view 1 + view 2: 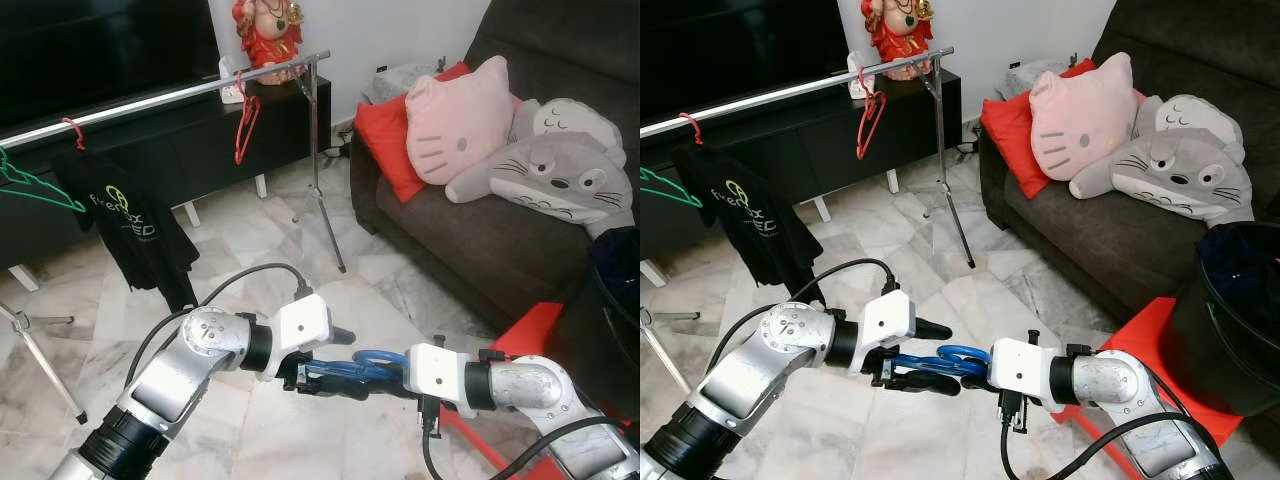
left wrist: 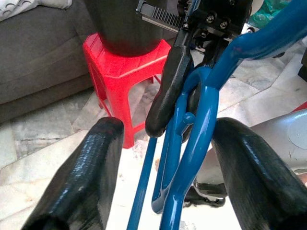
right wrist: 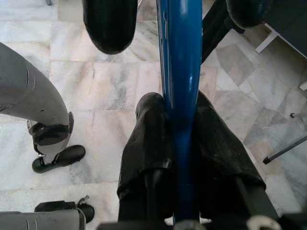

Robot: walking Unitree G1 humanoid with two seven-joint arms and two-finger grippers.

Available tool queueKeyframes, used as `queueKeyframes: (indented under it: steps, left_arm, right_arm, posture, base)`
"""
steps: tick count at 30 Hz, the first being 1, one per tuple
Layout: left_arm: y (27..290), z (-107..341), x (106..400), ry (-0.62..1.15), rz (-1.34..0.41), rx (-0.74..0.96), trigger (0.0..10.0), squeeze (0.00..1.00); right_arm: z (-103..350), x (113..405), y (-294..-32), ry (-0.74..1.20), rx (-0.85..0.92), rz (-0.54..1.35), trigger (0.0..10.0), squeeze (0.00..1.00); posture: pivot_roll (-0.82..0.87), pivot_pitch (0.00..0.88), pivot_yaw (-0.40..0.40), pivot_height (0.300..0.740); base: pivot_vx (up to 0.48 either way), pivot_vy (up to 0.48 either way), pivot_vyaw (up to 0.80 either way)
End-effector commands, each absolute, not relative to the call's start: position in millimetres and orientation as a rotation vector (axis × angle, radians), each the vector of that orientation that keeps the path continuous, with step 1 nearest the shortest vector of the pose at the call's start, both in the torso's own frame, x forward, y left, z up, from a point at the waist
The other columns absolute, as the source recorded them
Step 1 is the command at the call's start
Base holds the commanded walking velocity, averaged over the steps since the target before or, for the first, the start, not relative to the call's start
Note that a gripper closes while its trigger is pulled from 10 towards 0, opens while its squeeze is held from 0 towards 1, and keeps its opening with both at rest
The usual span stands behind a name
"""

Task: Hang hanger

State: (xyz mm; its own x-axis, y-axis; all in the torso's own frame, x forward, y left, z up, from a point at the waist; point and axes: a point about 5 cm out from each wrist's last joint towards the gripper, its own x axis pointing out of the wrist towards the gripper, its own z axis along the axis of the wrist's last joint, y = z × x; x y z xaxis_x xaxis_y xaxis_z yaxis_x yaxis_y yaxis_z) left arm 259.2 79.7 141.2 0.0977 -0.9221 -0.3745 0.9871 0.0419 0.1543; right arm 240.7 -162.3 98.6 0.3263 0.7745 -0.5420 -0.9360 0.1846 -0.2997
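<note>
Well short of the clothes rail (image 1: 170,92), low over the marble floor (image 1: 300,260), the blue hanger (image 1: 352,372) lies lengthwise between both arms, clamped in the right gripper (image 3: 178,139), while the left gripper (image 2: 168,177) straddles it with fingers spread.

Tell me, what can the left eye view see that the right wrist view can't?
Left eye view: the clothes rail with a red hanger, a green hanger and a black shirt on it, plus the sofa.
Right wrist view: a close look at the right gripper, its jaws shut tight on the bar of the blue hanger.
Both: the blue hanger, the marble floor, and the left gripper, jaws open on either side of the hanger.
</note>
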Motion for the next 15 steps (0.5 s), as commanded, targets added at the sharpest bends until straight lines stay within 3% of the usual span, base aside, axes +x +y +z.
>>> queueKeyframes:
  steps: [1, 15]
  left_arm:
    - [80.1, 142.6, 260.9, 0.205, -1.483, 0.45, 0.0, 0.0]
    - [80.3, 139.5, 255.9, 0.233, -1.533, 0.488, 0.0, 0.0]
  right_arm:
    - [107.4, 242.1, -156.6, 0.252, -0.665, 1.243, 10.0, 0.0]
    - [111.7, 245.2, -157.3, 0.241, -0.673, 1.234, 10.0, 0.0]
  posture:
    - [-0.18, 0.0, 0.043, 0.74]
    - [-0.18, 0.0, 0.045, 0.74]
  base:
    - [0.0, 0.0, 0.0]
    - [0.0, 0.0, 0.0]
